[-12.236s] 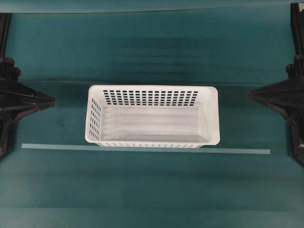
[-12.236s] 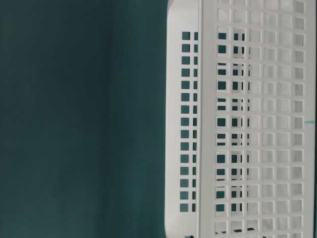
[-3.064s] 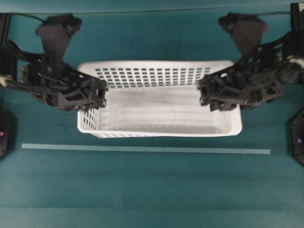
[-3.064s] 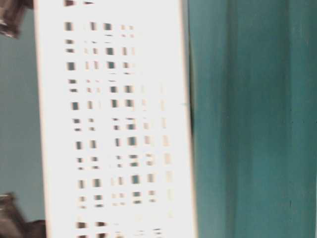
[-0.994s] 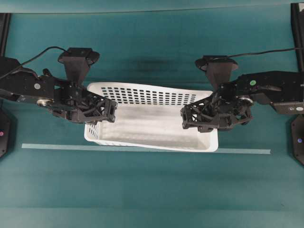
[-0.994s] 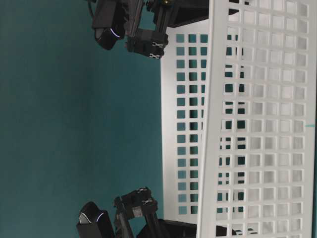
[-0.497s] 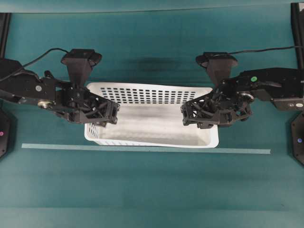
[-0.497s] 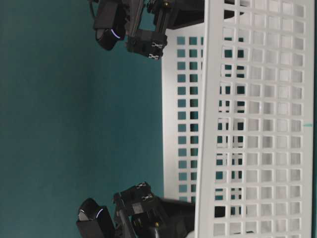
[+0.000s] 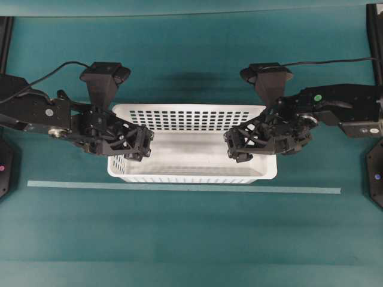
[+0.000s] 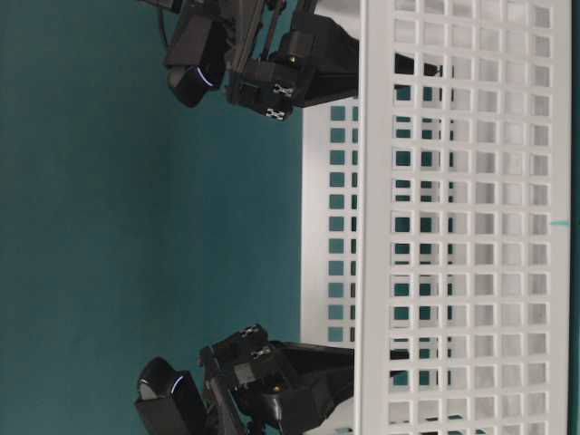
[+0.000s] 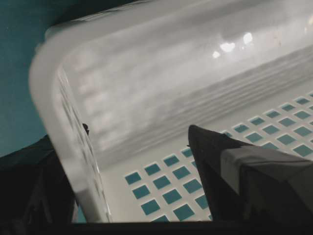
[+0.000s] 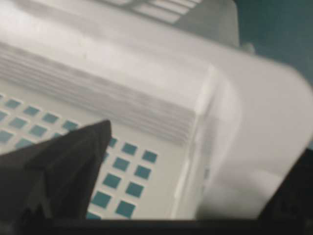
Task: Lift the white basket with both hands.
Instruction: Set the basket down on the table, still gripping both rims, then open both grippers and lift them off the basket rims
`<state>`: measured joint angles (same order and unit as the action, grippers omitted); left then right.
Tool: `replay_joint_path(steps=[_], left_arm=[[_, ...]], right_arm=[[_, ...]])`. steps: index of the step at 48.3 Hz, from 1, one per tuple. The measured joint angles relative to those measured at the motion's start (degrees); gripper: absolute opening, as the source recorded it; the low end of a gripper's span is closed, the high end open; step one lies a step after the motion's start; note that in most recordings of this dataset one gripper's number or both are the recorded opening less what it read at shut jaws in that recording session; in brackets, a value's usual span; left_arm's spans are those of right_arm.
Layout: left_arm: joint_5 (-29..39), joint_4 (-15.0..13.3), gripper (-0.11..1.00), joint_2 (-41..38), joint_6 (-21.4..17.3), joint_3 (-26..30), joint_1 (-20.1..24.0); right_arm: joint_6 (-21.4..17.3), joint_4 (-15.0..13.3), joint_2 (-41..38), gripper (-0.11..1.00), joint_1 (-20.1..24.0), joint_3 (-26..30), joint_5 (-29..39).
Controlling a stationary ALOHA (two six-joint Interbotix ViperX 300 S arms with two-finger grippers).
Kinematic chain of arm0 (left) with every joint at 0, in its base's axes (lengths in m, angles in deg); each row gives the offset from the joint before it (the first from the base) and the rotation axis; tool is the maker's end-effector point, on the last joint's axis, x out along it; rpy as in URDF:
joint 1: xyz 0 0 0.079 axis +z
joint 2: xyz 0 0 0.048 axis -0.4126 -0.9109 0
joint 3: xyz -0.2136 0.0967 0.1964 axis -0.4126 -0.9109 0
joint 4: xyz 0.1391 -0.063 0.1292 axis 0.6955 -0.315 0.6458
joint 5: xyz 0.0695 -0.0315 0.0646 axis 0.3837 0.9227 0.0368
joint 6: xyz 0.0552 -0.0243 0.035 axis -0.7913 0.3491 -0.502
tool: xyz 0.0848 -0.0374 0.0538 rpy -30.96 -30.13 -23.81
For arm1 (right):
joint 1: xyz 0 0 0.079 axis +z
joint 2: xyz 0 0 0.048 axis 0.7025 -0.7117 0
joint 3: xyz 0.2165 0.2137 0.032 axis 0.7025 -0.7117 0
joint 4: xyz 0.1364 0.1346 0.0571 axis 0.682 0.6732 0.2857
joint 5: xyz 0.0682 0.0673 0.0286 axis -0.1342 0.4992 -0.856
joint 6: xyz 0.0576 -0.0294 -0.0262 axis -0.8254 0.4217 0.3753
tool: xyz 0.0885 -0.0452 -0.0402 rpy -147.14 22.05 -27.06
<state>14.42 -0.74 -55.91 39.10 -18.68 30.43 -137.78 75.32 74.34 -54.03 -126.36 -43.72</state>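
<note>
The white basket [image 9: 190, 156] sits level on the green table, its long perforated wall filling the table-level view [image 10: 453, 227]. My left gripper [image 9: 124, 150] is open and straddles the basket's left end wall [image 11: 55, 93]: one finger [image 11: 29, 186] is outside and the other finger [image 11: 234, 176] is inside, with a gap to the wall. My right gripper [image 9: 256, 146] is open too, astride the right end wall [image 12: 254, 117]. Its inner finger [image 12: 63, 166] hangs over the basket floor, and the outer finger [image 12: 293, 196] is beyond the rim.
A pale tape strip [image 9: 179, 187] runs across the table just in front of the basket. Black arm bases stand at the left edge [image 9: 5, 170] and the right edge [image 9: 374, 176]. Cables trail behind both arms.
Both grippers have opened and let go of the end walls. The basket, skewed and tilted a second ago, now sits square and flat on the table.
</note>
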Motion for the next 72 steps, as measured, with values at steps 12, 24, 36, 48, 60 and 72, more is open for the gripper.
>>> replay_joint_path(steps=[12, 24, 36, 48, 60, 72], left_arm=[[-0.1, 0.0, 0.76, -0.1, -0.1, 0.0, 0.0], [-0.1, 0.0, 0.78, 0.0, -0.1, 0.0, -0.2], [-0.1, 0.0, 0.77, 2.1, 0.0, -0.6, -0.4], [2.8, 0.0, 0.77, 3.2, -0.1, -0.8, -0.6], [3.8, 0.0, 0.77, 7.4, 0.0, -1.6, -1.1], [5.4, 0.0, 0.77, 13.5, -0.1, -2.9, -1.1]], right_arm=[[-0.2, 0.1, 0.0, 0.93, 0.0, 0.0, 0.0], [-0.5, 0.6, 0.1, 0.93, -0.1, 0.2, 1.1], [-1.9, 1.1, 0.2, 0.93, -1.5, 1.8, 8.8], [-2.6, 1.1, 1.3, 0.93, -1.8, 4.8, 11.0], [-2.7, 1.1, 3.8, 0.93, -3.1, 4.0, 15.0], [-2.7, 1.0, 6.7, 0.93, -3.4, 2.4, 15.5]])
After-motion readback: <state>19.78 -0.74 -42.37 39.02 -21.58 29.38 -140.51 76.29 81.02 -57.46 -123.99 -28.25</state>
